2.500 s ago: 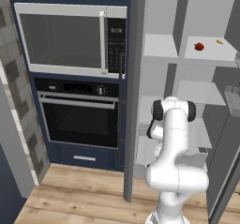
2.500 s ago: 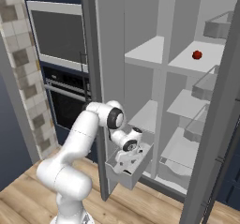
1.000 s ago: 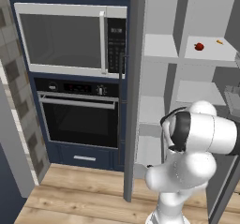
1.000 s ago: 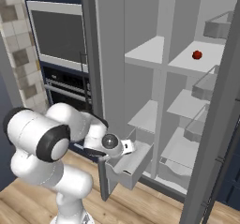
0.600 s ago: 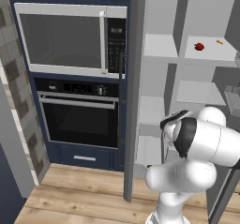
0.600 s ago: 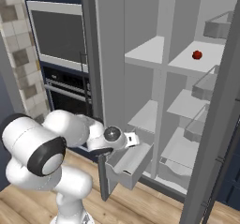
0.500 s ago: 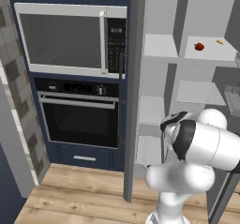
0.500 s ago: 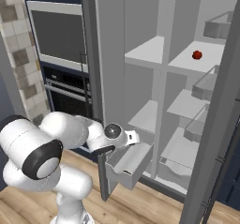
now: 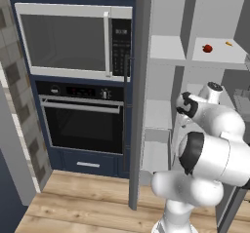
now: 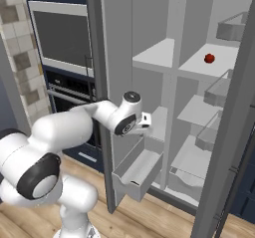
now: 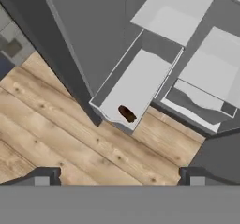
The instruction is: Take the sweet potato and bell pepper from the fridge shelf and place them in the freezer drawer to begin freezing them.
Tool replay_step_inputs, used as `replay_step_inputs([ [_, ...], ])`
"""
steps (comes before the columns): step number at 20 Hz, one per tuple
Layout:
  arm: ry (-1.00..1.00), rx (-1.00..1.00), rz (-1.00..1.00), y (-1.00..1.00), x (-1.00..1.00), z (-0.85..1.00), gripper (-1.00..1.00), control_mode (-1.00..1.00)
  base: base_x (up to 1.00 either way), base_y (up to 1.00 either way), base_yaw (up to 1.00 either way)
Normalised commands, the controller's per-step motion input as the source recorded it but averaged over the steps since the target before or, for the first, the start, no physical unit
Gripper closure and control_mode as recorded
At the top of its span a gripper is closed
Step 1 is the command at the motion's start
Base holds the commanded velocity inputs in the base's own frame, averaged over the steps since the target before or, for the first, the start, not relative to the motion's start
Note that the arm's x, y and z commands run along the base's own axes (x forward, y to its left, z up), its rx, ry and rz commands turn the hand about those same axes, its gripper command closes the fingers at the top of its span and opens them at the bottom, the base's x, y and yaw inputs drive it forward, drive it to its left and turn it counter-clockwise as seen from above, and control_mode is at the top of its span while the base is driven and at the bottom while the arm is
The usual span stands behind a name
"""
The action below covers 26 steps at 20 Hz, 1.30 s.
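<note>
Hand view, left to right: one sweet potato (image 11: pixel 127 113) lying in the pulled-out freezer drawer (image 11: pixel 140 78) near its front; gripper (image 11: pixel 119 176) spread wide, empty. Right base view: one bell pepper (image 10: pixel 209 58) on the fridge shelf (image 10: pixel 199 65).

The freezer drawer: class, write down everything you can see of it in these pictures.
The freezer drawer is a long, narrow, light grey bin with plain walls and a front with a wavy, dipping top edge, looking like smooth plastic. It is pulled out at the bottom of the fridge, over the wooden floor. In the hand view the sweet potato, a dark reddish-brown oblong, lies inside it near the front end.
</note>
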Motion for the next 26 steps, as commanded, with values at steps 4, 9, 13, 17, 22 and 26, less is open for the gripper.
replay_step_inputs([
  [4, 0.15, 0.15, -0.13, 0.59, -0.64, 0.07, -1.00, -1.00, 0.00, 0.00, 0.00],
  [9, 0.09, 0.06, -0.17, 0.69, -0.74, -0.06, -1.00, -1.00, 0.00, 0.00, 0.00],
  [13, -0.07, -0.05, -0.21, -0.32, -0.18, 0.02, -1.00, -1.00, 0.00, 0.00, 0.00],
  [17, -0.15, -0.05, -0.02, -0.85, 0.00, 0.26, -1.00, -1.00, 0.00, 0.00, 0.00],
  [22, -0.06, 0.00, -0.10, 0.07, -0.58, 0.00, -1.00, -1.00, 0.00, 0.00, 0.00],
  [26, 0.00, 0.00, -0.10, -0.32, 0.26, 0.00, -1.00, -1.00, 0.00, 0.00, 0.00],
])
